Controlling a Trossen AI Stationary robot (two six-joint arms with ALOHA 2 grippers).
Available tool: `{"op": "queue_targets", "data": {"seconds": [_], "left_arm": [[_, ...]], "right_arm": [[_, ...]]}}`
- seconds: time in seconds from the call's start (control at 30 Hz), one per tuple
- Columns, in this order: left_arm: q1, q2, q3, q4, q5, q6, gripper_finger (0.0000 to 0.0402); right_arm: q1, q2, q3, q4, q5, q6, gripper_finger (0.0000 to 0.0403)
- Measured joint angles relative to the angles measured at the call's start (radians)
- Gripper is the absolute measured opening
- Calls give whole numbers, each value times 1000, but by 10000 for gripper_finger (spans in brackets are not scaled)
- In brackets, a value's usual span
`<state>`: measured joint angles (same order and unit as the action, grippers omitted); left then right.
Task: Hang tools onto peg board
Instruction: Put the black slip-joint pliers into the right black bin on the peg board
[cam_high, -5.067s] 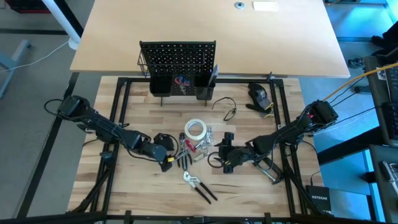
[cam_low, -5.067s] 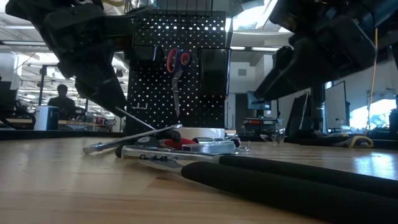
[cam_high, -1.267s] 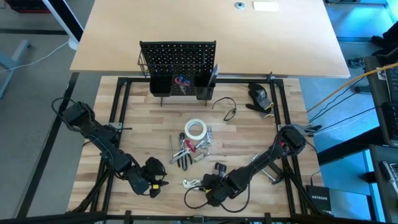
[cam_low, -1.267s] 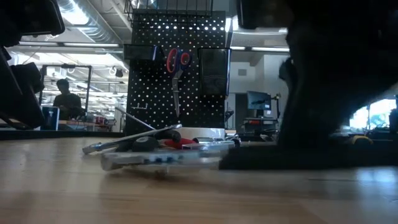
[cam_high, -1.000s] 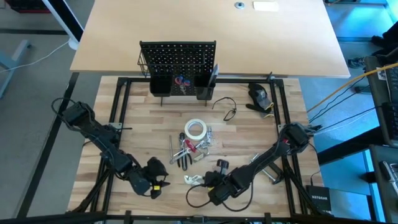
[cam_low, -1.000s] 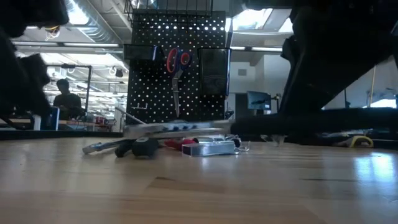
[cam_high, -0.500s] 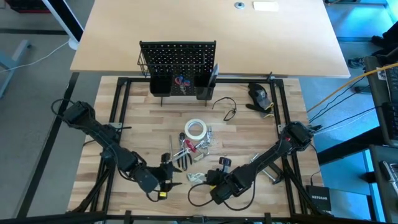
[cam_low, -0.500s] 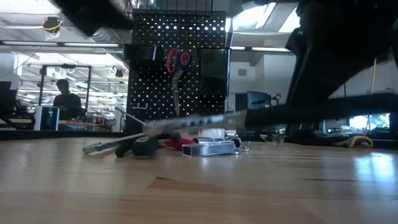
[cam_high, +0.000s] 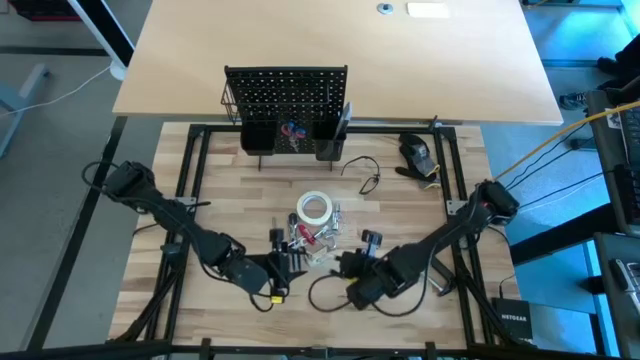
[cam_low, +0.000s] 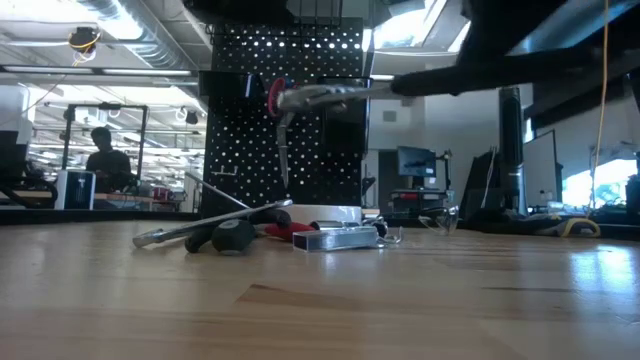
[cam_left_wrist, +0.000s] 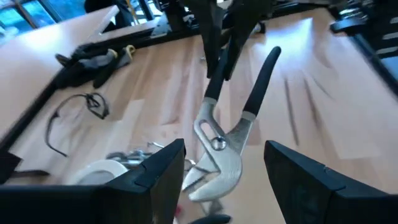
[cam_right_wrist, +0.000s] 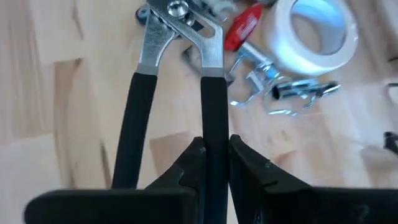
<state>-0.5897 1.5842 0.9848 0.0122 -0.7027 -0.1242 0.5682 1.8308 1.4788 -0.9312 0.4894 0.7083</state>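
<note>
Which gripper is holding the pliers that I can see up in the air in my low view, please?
Observer: The right gripper; its wrist view shows it shut on just one black handle of the pliers.
Operator: Thank you. Where is the left gripper?
Observer: From above, the left gripper faces the right one, and its open fingers are still short of the pliers' metal head.
Operator: What lies beyond them?
Observer: The white tape roll lies flat between the grippers and the peg board.
</note>
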Motion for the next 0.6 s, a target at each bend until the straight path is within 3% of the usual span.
{"op": "queue_targets", "data": {"seconds": [0.6], "left_arm": [[80,95,0,-12,-120,268,210]], "right_arm": [[-164,-14,0,-11,-14,-246,53]]}}
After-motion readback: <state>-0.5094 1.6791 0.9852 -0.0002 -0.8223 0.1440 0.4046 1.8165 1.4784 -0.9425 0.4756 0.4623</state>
